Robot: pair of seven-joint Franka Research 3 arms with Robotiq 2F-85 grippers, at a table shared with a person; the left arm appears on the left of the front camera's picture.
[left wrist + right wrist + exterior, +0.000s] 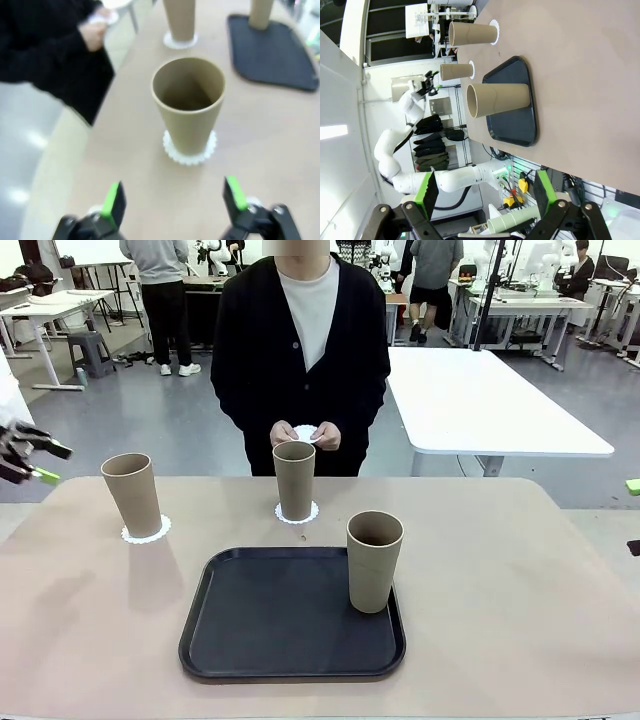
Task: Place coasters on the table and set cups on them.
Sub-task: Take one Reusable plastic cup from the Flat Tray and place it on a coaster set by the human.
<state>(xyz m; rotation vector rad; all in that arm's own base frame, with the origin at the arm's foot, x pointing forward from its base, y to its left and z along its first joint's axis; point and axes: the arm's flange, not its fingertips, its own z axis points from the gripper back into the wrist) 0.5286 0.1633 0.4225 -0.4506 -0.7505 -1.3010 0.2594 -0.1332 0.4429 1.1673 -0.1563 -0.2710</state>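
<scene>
While two of the cups already stand on coasters, the third cup [374,562] stands upright on the right side of the black tray [250,640], with no coaster under it. The left cup [132,494] sits on the left coaster [150,532] toward the left of the tabletop [520,590]. The middle cup [294,480] stands on the middle coaster [297,514] near the far edge, just in front of the person. The last coaster [305,431] is off the tabletop, between the person's hands [327,436].

The left tool [173,192] has its jaws spread wide with nothing between them. It points at the left cup from close by, clear of it. The right tool [485,182] is just as wide and just as empty, well off to the right, looking across at the tray.

The cups look light and fairly stiff, with a matte skin that should give the green pads fair purchase. They are tall on a narrow foot, though, so a sideways nudge would likely topple one. The taper helps: a pinch across the body a little above the middle would wedge rather than slip, and a gentle squeeze should do, since the wall may flex. The coasters are another matter — thin scalloped paper, flimsy and nearly weightless, apt to skid or crease. A cup probably needs to come straight down onto one, not slide across it.
</scene>
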